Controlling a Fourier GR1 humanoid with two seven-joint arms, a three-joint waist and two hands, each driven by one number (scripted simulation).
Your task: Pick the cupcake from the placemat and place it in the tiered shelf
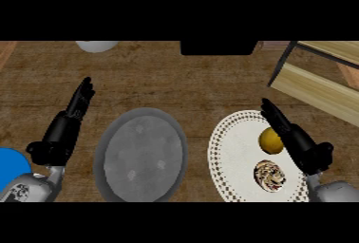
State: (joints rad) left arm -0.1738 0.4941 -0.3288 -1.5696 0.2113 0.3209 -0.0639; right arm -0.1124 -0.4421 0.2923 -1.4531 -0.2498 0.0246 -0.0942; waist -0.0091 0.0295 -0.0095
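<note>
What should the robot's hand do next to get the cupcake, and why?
Probably move the right hand down and left over the cupcake. It is open, holds nothing, and sits beside the yellow fruit on the white placemat, while the cupcake lies nearer the view's bottom.

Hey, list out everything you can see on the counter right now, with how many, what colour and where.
placemat: one, white lace-edged, round, right of centre
cupcake: one, brown and cream swirl, on the placemat's lower part
yellow item: one, yellow, roundish, on the placemat above the cupcake
plate: one, grey, centre-left
shelf: one, pale wood with dark frame, upper right
white object: one, white, top edge, cut off
black object: one, black, top centre
blue object: one, blue, left edge, partly cut off
counter: one, brown wood
left hand: one, black, open, left of the plate
right hand: one, black, open, over the placemat's right edge
</note>
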